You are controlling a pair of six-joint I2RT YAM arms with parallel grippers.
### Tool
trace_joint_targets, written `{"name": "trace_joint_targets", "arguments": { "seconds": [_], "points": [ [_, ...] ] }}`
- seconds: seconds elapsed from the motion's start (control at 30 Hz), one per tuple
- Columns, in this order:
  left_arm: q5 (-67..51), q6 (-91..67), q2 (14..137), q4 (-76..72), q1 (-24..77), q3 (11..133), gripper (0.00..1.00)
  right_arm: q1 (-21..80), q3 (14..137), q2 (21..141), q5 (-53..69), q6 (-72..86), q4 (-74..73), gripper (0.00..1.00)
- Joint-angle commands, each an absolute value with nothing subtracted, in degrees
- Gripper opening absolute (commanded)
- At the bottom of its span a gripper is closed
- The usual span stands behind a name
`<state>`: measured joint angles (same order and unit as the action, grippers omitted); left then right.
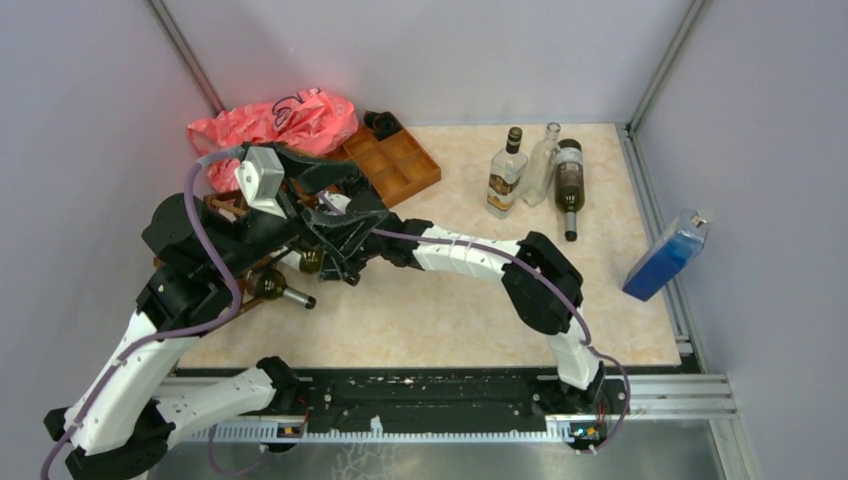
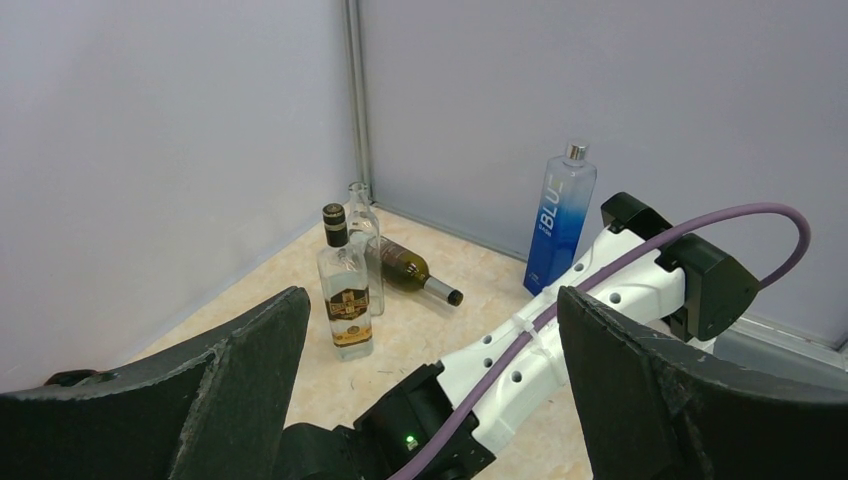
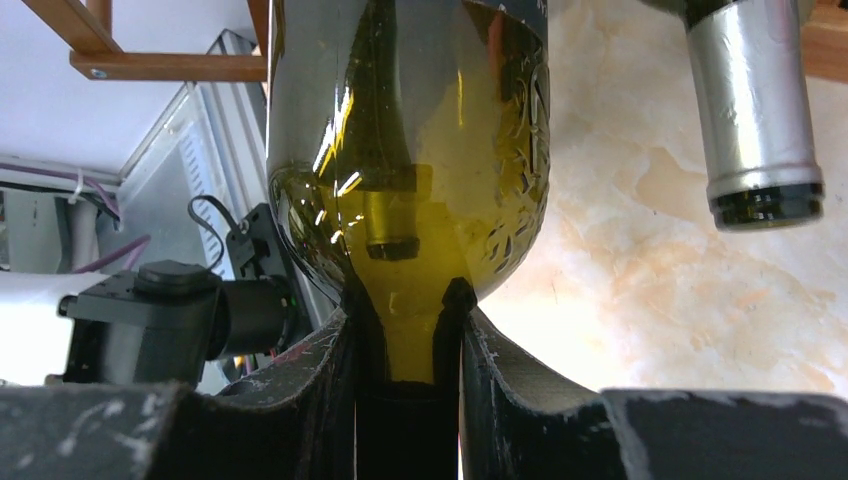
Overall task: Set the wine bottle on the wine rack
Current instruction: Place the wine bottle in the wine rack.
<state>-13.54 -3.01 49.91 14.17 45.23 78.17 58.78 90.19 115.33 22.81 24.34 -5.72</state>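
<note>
Two black-and-white arms crowd the far left corner of the pale marbled bench (image 1: 450, 310) in the top view, covering most of the dark brown wooden slatted wine rack (image 1: 222, 207). Under the right arm's wrist a sliver of the green glass wine bottle (image 1: 311, 262) shows, and just beside it the silver-capped neck of a second dark bottle (image 1: 287, 292) sticks out from under the left arm. Behind the arms lie a crumpled pink plastic bag (image 1: 275, 122) and an orange-brown compartmented tray (image 1: 397, 162). Well apart on the right stand a clear labelled bottle with a black cap (image 1: 506, 175) and an empty clear glass bottle (image 1: 543, 160), with a dark bottle lying on its side (image 1: 570, 185) beside them, and a tall blue bottle (image 1: 665, 255) is by the right wall. From the left wrist, the left tool (image 2: 432, 300) is spread wide with nothing between its fingers, the right arm's forearm beyond it. From the right wrist, the right tool (image 3: 405, 305) is clamped on the neck of the wine bottle, whose shoulder fills the frame, with rack slats at upper left; whether the bottle rests on the rack I cannot tell.
</note>
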Motion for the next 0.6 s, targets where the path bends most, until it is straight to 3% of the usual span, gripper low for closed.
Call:
{"name": "trace_joint_targets", "arguments": {
  "seconds": [0.0, 0.57],
  "points": [
    [-14.24, -3.81, 49.19, 14.06, 45.01, 77.80, 0.99, 59.15, 97.66, 114.84, 26.12, 24.40, 5.33, 0.00],
    [-14.25, -3.99, 49.25, 14.20, 45.01, 77.81, 0.99, 57.92, 110.09, 123.16, 31.47, 27.22, 1.72, 0.00]
  ]
}}
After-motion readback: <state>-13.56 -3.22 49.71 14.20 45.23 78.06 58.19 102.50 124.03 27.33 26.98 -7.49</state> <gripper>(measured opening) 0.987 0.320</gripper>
